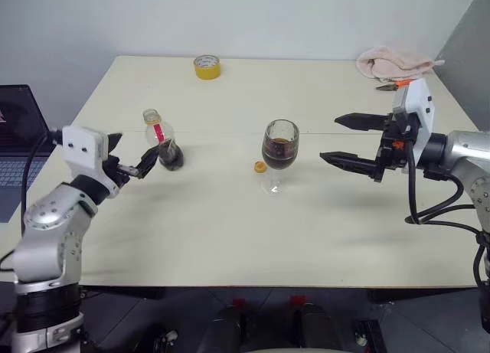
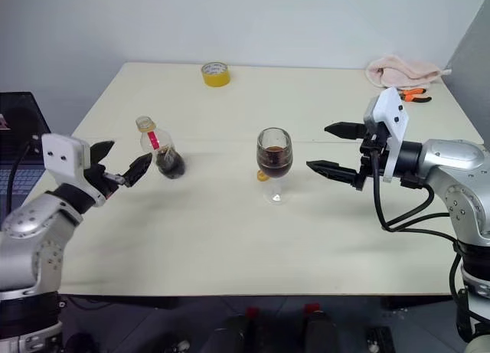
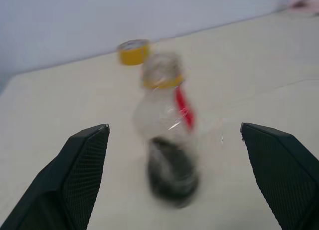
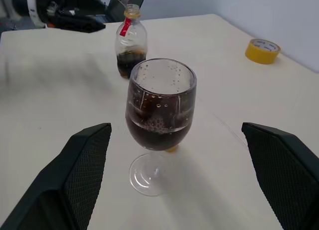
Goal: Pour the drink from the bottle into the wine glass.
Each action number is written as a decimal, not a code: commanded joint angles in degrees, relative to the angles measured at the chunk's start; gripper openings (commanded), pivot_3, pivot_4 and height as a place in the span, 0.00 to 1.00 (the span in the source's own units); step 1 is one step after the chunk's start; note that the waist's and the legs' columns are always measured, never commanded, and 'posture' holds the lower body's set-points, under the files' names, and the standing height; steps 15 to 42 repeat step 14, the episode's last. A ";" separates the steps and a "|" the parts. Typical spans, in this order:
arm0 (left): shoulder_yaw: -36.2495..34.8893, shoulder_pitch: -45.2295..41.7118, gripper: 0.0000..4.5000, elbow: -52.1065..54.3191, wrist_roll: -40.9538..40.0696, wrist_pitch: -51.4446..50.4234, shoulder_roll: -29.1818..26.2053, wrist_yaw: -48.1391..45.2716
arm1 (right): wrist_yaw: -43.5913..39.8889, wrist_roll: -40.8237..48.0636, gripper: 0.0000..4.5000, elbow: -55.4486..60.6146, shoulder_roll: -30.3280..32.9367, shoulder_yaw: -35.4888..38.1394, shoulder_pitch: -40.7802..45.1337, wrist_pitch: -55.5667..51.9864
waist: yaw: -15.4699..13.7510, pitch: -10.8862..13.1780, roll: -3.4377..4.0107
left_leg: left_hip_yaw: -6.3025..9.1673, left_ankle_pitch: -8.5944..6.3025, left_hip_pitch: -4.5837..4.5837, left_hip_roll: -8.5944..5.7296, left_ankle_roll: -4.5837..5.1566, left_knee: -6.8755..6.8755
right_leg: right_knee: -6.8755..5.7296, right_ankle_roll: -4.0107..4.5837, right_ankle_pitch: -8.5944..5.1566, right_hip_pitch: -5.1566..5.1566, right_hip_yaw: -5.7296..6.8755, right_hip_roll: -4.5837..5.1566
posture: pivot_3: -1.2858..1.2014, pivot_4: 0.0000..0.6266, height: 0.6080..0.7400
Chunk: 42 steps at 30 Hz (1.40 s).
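Left eye view: wine glass (image 1: 280,152) stands upright mid-tabletop (image 1: 230,238), bowl roughly half full of dark cola-like drink (image 1: 279,157), bubbles clinging to the inside wall in the right wrist view. Small yellow screw cap (image 1: 260,167) lies on the tabletop just beside the glass foot, on the robot's left side of it. Bottle (image 1: 162,141) stands upright to the robot's left of the glass, well apart from it, cap off, red strip label at the neck, a little dark drink left in the bottom. Left gripper (image 1: 132,155) sits just beside the bottle on its left, fingers spread wide, empty, not touching the bottle; left wrist view has the bottle between and beyond the two finger tips, blurred. Right gripper (image 1: 346,141) hangs above the tabletop to the robot's right of the glass, apart from it, fingers spread wide, empty, pointing toward the glass. Right wrist view shows the glass centred between its two black fingers (image 4: 79,175), bottle behind it. Yellow tape roll (image 1: 207,66) lies flat near the far edge of the tabletop. Pink cloth (image 1: 392,62) is bunched at the far right corner, a small orange-handled tool (image 2: 414,96) just beside it. Laptop (image 1: 17,138) sits off the left edge of the tabletop, screen lit.
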State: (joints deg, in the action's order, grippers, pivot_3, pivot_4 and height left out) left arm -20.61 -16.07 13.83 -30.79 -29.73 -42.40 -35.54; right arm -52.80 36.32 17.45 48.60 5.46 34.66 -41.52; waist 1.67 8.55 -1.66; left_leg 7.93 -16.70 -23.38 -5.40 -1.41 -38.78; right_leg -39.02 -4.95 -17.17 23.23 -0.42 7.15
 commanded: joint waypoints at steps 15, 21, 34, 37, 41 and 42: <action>-0.50 -9.45 0.99 6.23 -21.37 -15.27 -13.81 -18.75 | -4.13 1.45 1.00 1.69 3.20 2.28 0.54 1.36 | 0.27 0.07 0.21 | -0.12 -0.01 0.10 0.03 0.02 0.08 | 0.01 0.01 0.00 -0.03 -0.09 -0.06 | 0.52 0.24 1.00; -0.50 -9.45 0.99 6.23 -21.37 -15.27 -13.81 -18.75 | -4.13 1.45 1.00 1.69 3.20 2.28 0.54 1.36 | 0.27 0.07 0.21 | -0.12 -0.01 0.10 0.03 0.02 0.08 | 0.01 0.01 0.00 -0.03 -0.09 -0.06 | 0.52 0.24 1.00; -0.50 -9.45 0.99 6.23 -21.37 -15.27 -13.81 -18.75 | -4.13 1.45 1.00 1.69 3.20 2.28 0.54 1.36 | 0.27 0.07 0.21 | -0.12 -0.01 0.10 0.03 0.02 0.08 | 0.01 0.01 0.00 -0.03 -0.09 -0.06 | 0.52 0.24 1.00; -0.50 -9.45 0.99 6.23 -21.37 -15.27 -13.81 -18.75 | -4.13 1.45 1.00 1.69 3.20 2.28 0.54 1.36 | 0.27 0.07 0.21 | -0.12 -0.01 0.10 0.03 0.02 0.08 | 0.01 0.01 0.00 -0.03 -0.09 -0.06 | 0.52 0.24 1.00; -0.50 -9.45 0.99 6.23 -21.37 -15.27 -13.81 -18.75 | -4.13 1.45 1.00 1.69 3.20 2.28 0.54 1.36 | 0.27 0.07 0.21 | -0.12 -0.01 0.10 0.03 0.02 0.08 | 0.01 0.01 0.00 -0.03 -0.09 -0.06 | 0.52 0.24 1.00; -0.50 -9.45 0.99 6.23 -21.37 -15.27 -13.81 -18.75 | -4.13 1.45 1.00 1.69 3.20 2.28 0.54 1.36 | 0.27 0.07 0.21 | -0.12 -0.01 0.10 0.03 0.02 0.08 | 0.01 0.01 0.00 -0.03 -0.09 -0.06 | 0.52 0.24 1.00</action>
